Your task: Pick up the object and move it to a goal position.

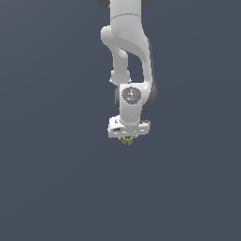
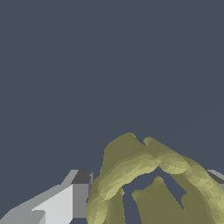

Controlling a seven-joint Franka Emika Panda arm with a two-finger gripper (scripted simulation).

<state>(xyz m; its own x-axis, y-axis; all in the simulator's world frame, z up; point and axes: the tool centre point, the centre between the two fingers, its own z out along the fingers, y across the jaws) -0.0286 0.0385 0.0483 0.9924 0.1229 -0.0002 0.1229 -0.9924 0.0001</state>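
The object [image 1: 126, 140] is a tiny olive-yellow ring-like piece with small prongs. In the exterior view it peeks out just under the white hand of the arm, at the gripper [image 1: 127, 139]. In the wrist view the object [image 2: 148, 179] fills the space between the two fingers, a hollow ring with notches. One finger [image 2: 72, 197] shows white and grey beside it; the other finger [image 2: 217, 177] shows only as a sliver. The jaws stand closed against the ring, which hangs in the air with the hand. No goal marker shows.
Only a plain dark blue-grey background surrounds the arm [image 1: 126, 47] in both views. No table edge, container or other object shows.
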